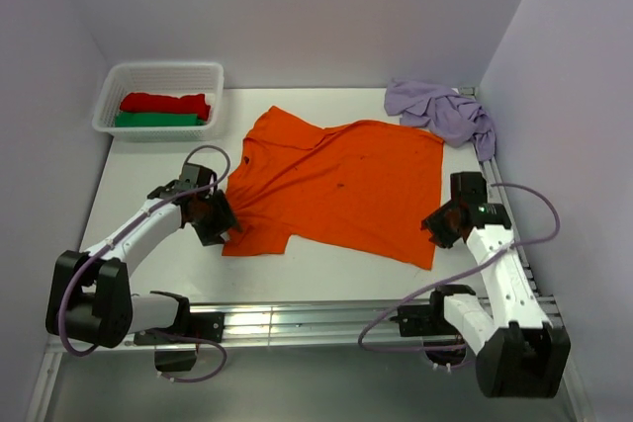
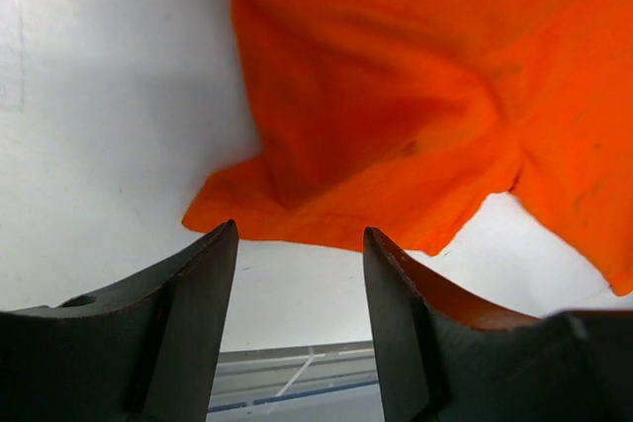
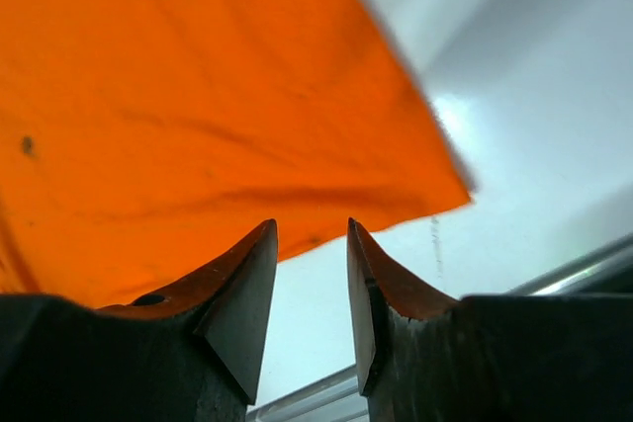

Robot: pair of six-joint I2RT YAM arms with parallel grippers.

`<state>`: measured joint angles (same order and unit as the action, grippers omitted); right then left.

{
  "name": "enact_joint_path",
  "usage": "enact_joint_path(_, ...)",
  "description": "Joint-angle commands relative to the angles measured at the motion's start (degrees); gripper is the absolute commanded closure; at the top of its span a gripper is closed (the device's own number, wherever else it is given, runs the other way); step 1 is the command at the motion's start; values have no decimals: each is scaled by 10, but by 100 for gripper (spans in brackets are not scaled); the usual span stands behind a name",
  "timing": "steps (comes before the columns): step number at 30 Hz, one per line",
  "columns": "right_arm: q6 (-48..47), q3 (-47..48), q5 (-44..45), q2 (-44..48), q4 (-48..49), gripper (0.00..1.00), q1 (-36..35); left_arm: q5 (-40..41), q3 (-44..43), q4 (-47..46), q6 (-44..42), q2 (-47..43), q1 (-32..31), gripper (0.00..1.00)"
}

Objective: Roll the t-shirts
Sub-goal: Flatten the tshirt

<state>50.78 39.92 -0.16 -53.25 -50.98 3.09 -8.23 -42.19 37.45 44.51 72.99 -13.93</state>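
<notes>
The orange shirt (image 1: 341,185) is lying spread across the middle of the table (image 1: 158,170). It is looking soft, light and floppy, so its thin edges are probably offering the best hold: the sleeve (image 2: 326,205) before the left gripper (image 2: 297,239), the hem corner (image 3: 415,195) before the right gripper (image 3: 312,229). Both grippers are standing apart, gripping nothing. The lilac shirt (image 1: 440,111) is sitting crumpled far right and the basket (image 1: 107,101) far left, leaving bare table along the near edge.

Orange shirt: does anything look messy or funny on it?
Yes. The orange shirt lies spread out, but it has a few small dark specks, and its sleeve by the left gripper is wrinkled. Behind it, the lilac shirt sits crumpled in the far right corner.
</notes>
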Motion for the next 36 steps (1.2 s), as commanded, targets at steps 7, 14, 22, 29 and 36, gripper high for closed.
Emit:
enact_joint_path(7,54,-94,54,62,-55,58,10,-44,27,-31,27,0,-6,44)
enact_joint_path(14,75,-121,66,62,-32,55,10,-44,30,-25,26,-1,-6,43)
enact_joint_path(22,89,-116,83,33,-26,56,2,-51,20,-19,22,12,-6,43)
enact_joint_path(29,129,-147,74,23,-3,57,-5,-57,16,-33,22,33,-6,44)
enact_joint_path(36,163,-182,78,31,26,58,-10,-64,10,-41,17,56,-6,44)
